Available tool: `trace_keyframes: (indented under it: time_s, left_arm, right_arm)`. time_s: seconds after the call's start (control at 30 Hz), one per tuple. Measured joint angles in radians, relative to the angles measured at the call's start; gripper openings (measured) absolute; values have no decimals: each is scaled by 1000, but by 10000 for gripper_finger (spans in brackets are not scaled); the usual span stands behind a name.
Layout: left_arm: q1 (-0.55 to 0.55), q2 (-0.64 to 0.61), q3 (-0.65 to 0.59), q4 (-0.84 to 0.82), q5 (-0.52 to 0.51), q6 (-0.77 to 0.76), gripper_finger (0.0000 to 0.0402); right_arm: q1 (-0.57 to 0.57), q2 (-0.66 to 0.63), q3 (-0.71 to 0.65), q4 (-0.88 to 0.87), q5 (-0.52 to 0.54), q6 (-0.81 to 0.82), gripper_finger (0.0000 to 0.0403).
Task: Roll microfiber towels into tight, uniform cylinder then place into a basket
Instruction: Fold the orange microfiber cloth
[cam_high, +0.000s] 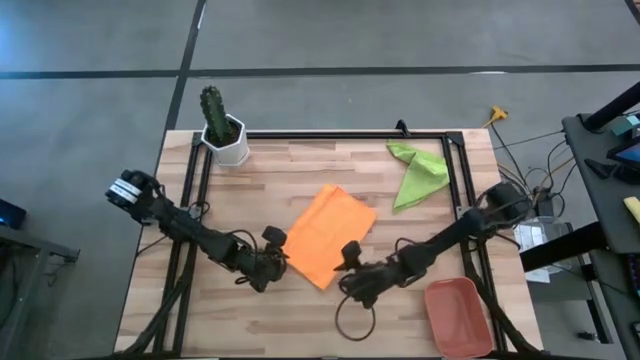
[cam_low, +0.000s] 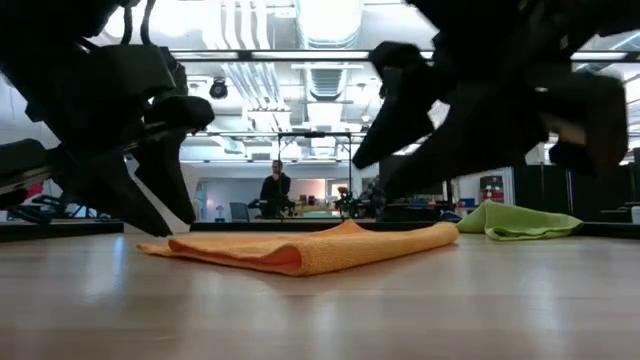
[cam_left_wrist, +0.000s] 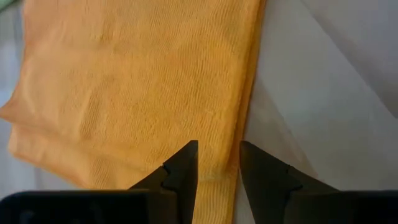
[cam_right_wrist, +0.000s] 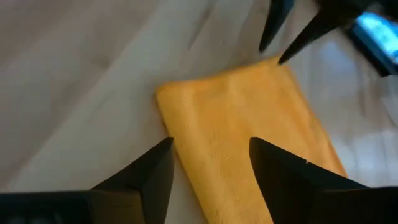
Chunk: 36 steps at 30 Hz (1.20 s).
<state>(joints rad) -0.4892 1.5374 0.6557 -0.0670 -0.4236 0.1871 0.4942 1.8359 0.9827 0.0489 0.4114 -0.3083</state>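
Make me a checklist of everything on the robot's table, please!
Surface: wooden table, black frame around it.
Job's things: orange towel folded flat mid-table; green towel crumpled at the far right; basket at the near right corner.
Clutter: cactus pot at the far left.
Grippers: left gripper and right gripper open at the orange towel's edges.
Cables: cables beside the table.
Surroundings: person far behind.

— Any writing to read on the orange towel (cam_high: 328, 236) or the green towel (cam_high: 418, 172)?

— None; both are plain cloth.

— The basket (cam_high: 458, 316), the white pot (cam_high: 229, 141)?

— No label or brand on either. There's a red sign (cam_low: 490, 187) far off in the room on the right, but its lettering is too small to read.
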Motion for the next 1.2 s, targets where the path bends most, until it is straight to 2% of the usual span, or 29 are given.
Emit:
trace_keyframes:
  time_s: [0.27, 0.43, 0.63, 0.83, 1.2]
  left_arm:
    - [-7, 1, 0, 7, -13, -52, 103]
    - [-19, -16, -2, -4, -13, -78, 103]
    - [-29, -30, -8, -3, -16, -106, 103]
    - [-30, -31, -4, -3, -15, -131, 103]
    - [-37, -31, -7, -3, -7, -181, 103]
  right_arm:
    - [3, 213, 282, -322, 8, 1, 232]
    - [4, 275, 393, -396, 12, -2, 224]
    - [10, 277, 404, -386, 3, -57, 207]
    - [-4, 297, 404, -342, -99, -62, 185]
    - [-18, 320, 423, -324, -96, -69, 153]
